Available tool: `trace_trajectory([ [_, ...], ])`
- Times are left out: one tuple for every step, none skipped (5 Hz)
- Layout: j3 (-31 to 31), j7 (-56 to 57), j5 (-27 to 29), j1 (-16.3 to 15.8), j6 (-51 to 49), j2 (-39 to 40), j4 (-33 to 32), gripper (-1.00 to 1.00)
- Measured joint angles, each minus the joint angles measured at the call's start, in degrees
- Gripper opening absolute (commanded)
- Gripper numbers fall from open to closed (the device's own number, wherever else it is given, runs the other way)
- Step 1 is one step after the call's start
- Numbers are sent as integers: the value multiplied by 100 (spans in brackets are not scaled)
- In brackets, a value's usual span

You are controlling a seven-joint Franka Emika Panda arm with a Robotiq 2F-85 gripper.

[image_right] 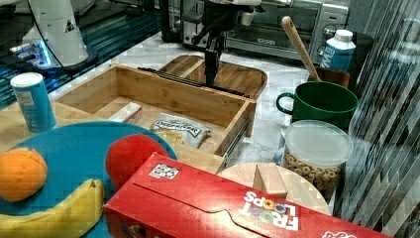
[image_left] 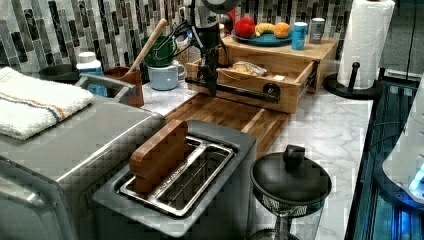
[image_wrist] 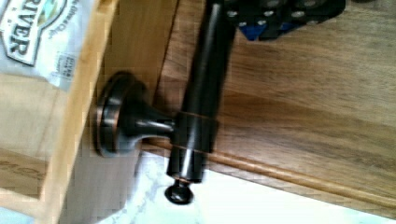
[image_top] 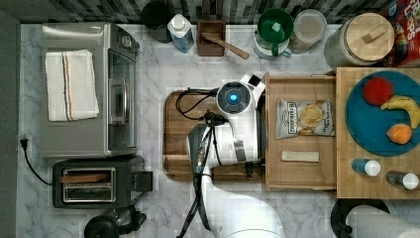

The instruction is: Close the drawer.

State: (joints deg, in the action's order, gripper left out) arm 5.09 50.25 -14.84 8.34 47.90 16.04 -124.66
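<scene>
**Drawer open, hand at the handle bar**

Drawer (image_top: 299, 134) stands pulled well out from under the butcher-block top (image_top: 346, 163), over the edge of the dark cutting board (image_top: 174, 136) on the marble counter (image_top: 153, 82). Inside it lie a snack bag (image_top: 304, 118) and a small pale packet (image_top: 300, 156). Its front panel faces me, and the dark handle bar (image_left: 240, 92) runs along that panel on round mounts, which makes the bar the natural place to push from.

My gripper (image_left: 207, 82) hangs at the bar, toward the left view's left end of it. Whether my fingers are clamped on the bar or merely set beside it, I cannot tell. In the wrist view the bar (image_wrist: 198, 93) runs right up to my fingertips.

My arm reaches over the cutting board with the wrist turned straight down and cables looping off it. I judge closing calls for a level push toward the butcher-block top, square to the front so the slides do not bind.
</scene>
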Motion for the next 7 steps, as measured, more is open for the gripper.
trace_trajectory([
  [-95,64,1,32,-25,3,22,-100],
  [-123,515,34,164,-137,-11,45,-100],
  [-217,906,32,332,-109,-11,56,-100],
  [-245,1360,34,634,-118,-7,101,-100],
  [-352,1835,34,911,-118,64,213,-100],
  [-513,2300,45,1188,-118,325,560,-100],
  [-564,2826,183,1546,-118,692,1035,-100],
])
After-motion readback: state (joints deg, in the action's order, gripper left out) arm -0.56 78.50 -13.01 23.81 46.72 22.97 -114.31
